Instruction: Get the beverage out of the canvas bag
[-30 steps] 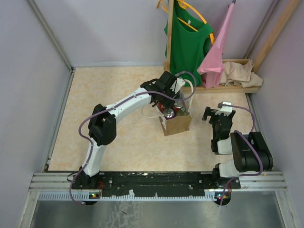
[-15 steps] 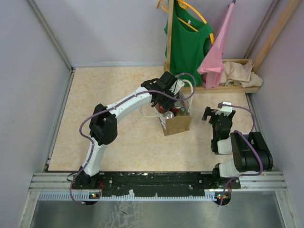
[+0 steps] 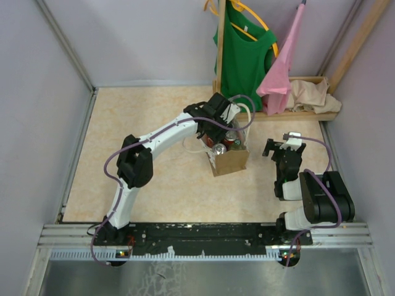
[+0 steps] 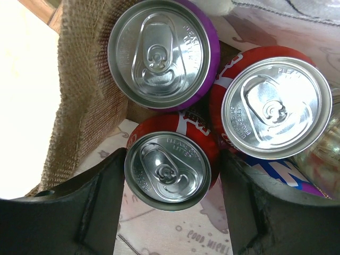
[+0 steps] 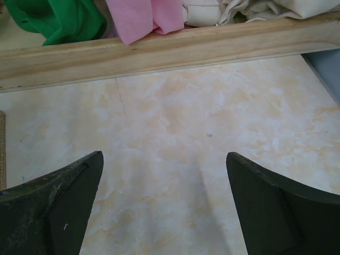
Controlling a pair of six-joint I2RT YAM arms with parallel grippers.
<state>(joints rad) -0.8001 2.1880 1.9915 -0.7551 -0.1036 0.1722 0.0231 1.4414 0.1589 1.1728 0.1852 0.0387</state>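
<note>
The tan canvas bag [image 3: 233, 161] stands on the table with its white rope handles [image 3: 245, 115] up. In the left wrist view its burlap wall [image 4: 79, 122] holds three cans: a purple one [image 4: 159, 50], a red one [image 4: 276, 106] and a smaller-looking red one [image 4: 168, 170]. My left gripper [image 3: 220, 137] reaches down into the bag mouth. It is closed [image 4: 173, 183], with its jaws on either side of the near red can. My right gripper [image 3: 279, 148] is open and empty [image 5: 164, 170] over bare table to the right of the bag.
A wooden rack base [image 5: 159, 50] runs along the back right, with a green shirt [image 3: 244, 52] and a pink cloth [image 3: 281, 71] hanging on it and a beige cloth heap [image 3: 311, 94]. Grey walls close in the table on the left, back and right.
The left gripper has shifted very slightly over the bag. The right arm has not moved.
</note>
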